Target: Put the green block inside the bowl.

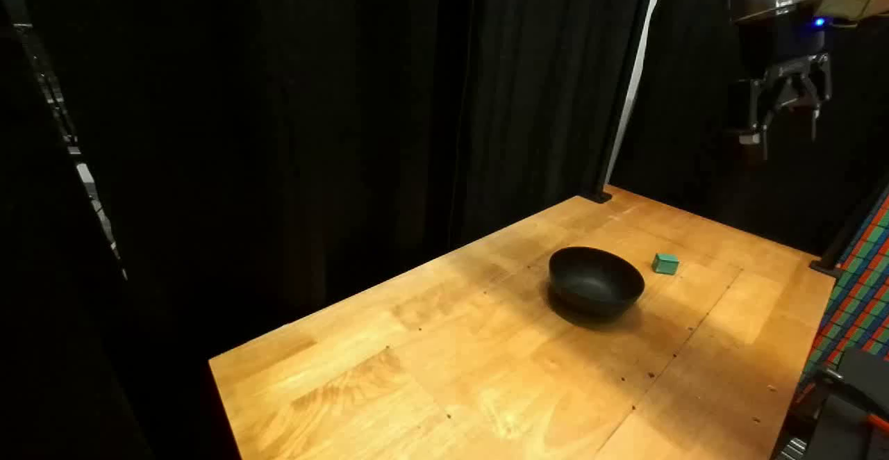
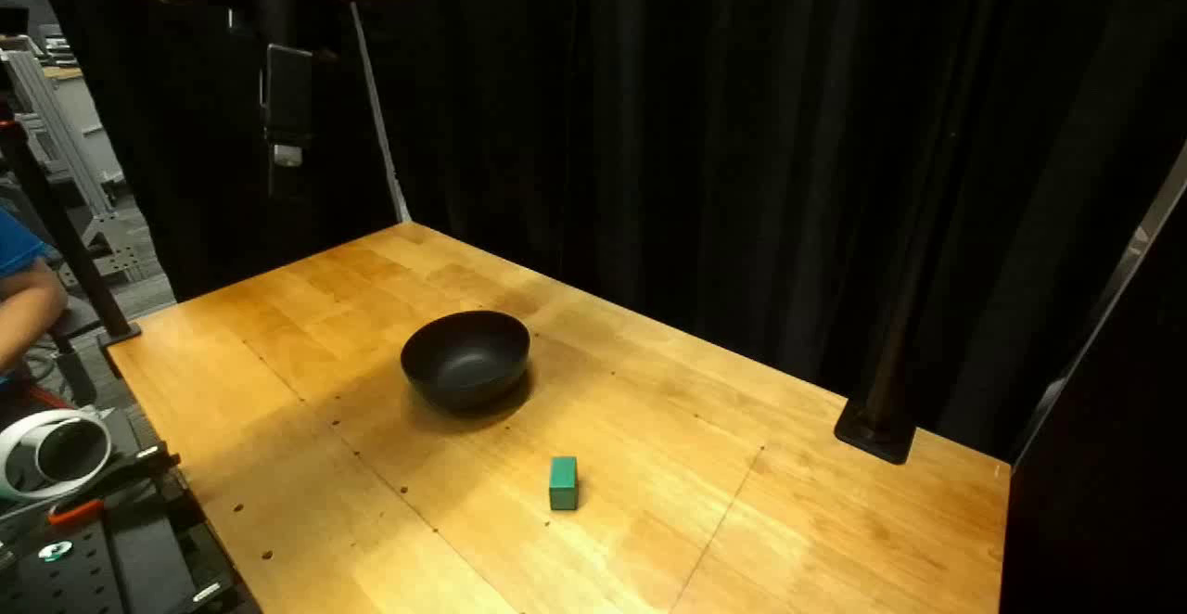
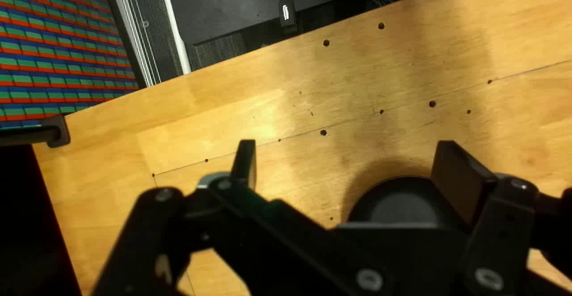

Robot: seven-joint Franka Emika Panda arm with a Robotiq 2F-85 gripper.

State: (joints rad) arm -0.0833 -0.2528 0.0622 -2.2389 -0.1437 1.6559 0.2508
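The green block (image 1: 665, 264) is a small cube-like piece on the wooden table. It also shows in an exterior view (image 2: 563, 484), standing apart from the bowl. The black bowl (image 1: 596, 285) sits upright on the table and shows no block inside; it appears in an exterior view too (image 2: 466, 361). In the wrist view the bowl (image 3: 402, 204) is partly covered by the gripper. The block barely shows in the wrist view. My gripper (image 3: 346, 153) has its fingers wide apart with nothing between them. It hangs high above the table in both exterior views (image 1: 785, 130) (image 2: 286, 164).
The wooden table (image 1: 486, 376) is edged by black curtains (image 2: 695, 132). A black post with a flat foot (image 2: 876, 428) stands at the table's edge. A dark plate with tools and a white ring (image 2: 56, 452) lies beside the table. A person's arm (image 2: 28, 313) shows at the side.
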